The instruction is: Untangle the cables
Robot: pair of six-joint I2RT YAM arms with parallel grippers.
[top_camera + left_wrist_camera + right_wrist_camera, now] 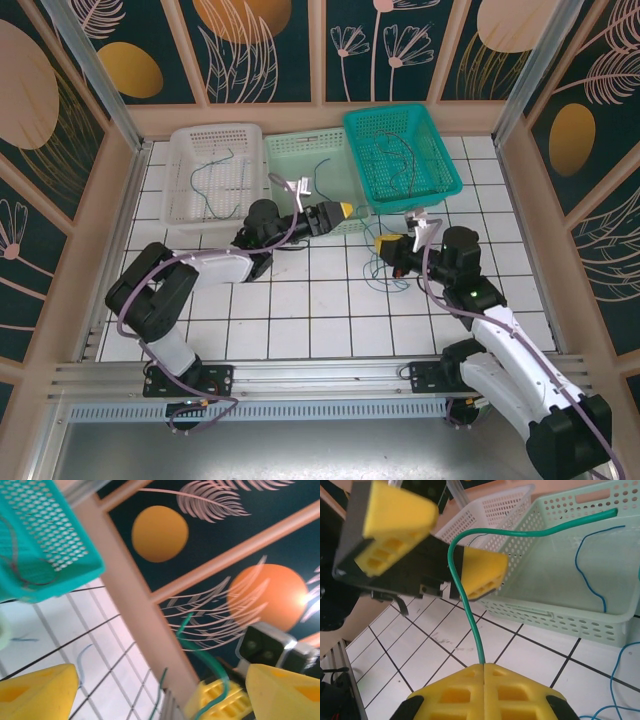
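Right: nearest you, the right gripper is pinched fully closed on the green cable, which rises straight from its pads. Just beyond, that cable bends between the left gripper's wide-apart fingers and seems to touch neither. Close the left squarely on the bend before you draw the arms apart, and pull slowly. Behind, a blue cable lies in the pale green basket. Farther off, more cables sit in the teal basket.
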